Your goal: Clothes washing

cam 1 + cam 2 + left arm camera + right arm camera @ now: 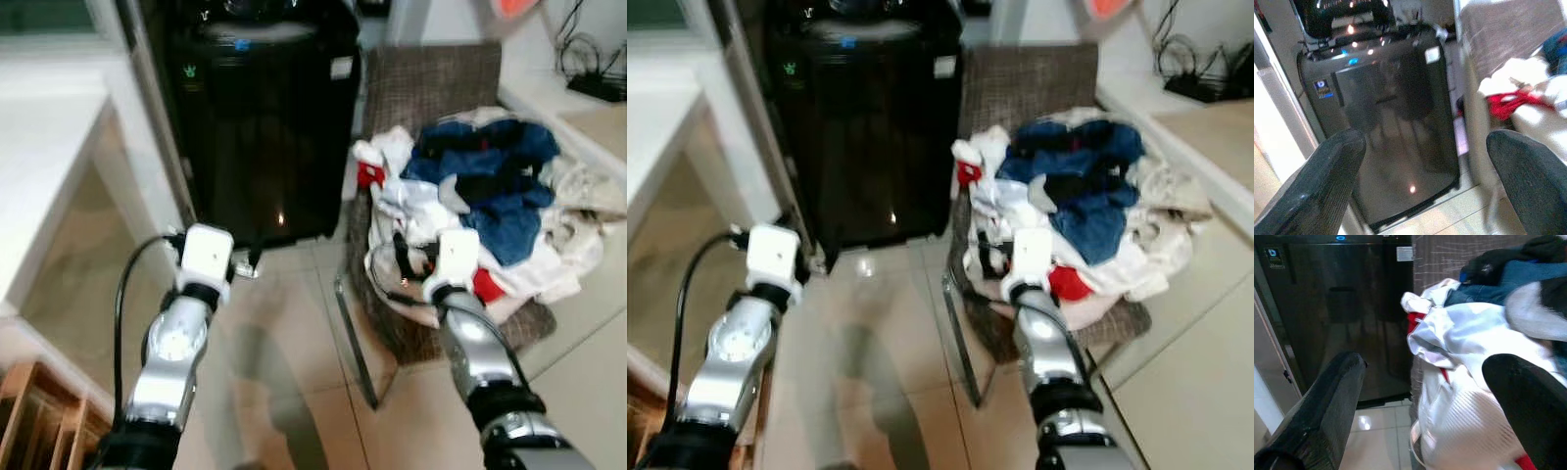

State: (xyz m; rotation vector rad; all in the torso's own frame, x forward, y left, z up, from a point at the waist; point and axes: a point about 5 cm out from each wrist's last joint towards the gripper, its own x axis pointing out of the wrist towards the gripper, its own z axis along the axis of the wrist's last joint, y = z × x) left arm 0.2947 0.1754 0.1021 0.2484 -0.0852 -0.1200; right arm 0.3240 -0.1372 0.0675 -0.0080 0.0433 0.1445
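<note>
My right gripper (1425,406), fingers spread, sits at the clothes pile (490,196) on the chair (431,88); left gripper (1425,186), also spread, faces the washing machine (260,127).

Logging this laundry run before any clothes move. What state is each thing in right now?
Washing machine: lid raised, panel lit.
Clothes pile: heaped on the chair, not yet loaded.
Left gripper: open, facing the washing machine, holding nothing.
Right gripper: open, at the clothes pile.
</note>
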